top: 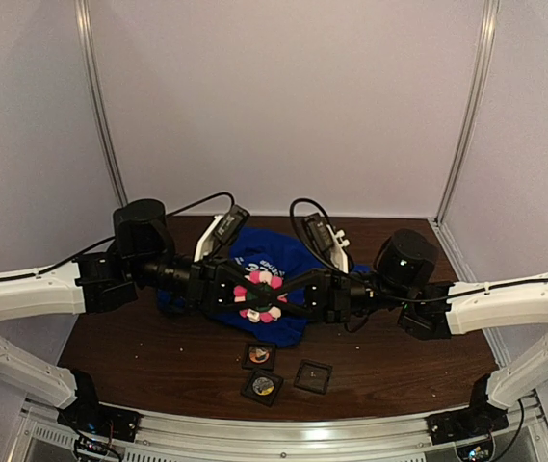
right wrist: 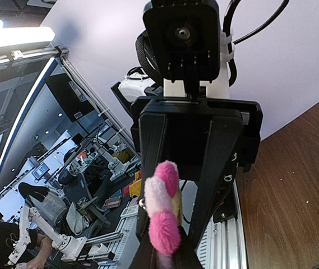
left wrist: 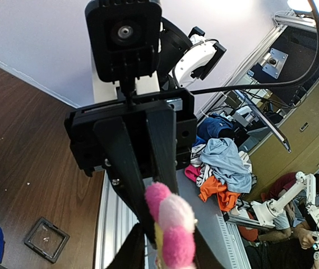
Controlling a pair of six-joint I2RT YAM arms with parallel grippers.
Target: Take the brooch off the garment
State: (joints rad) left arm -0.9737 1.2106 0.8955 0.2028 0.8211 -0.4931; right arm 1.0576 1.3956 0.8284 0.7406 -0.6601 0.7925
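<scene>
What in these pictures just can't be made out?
Pin of the brooch: every view, hidden behind its pom-poms and the jaws.
Whether it is fastened to the T-shirt: top view, arms cover the spot.
Shirt lettering: top view, too small, partly under arms.
Brooch's lower end: left wrist view, cut off by bottom edge.

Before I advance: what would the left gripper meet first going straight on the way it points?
The brooch, already between its fingers; close beyond it, seemingly, the right gripper facing it head-on.

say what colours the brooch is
The brooch is pink and white, clearest in the right wrist view.
</scene>
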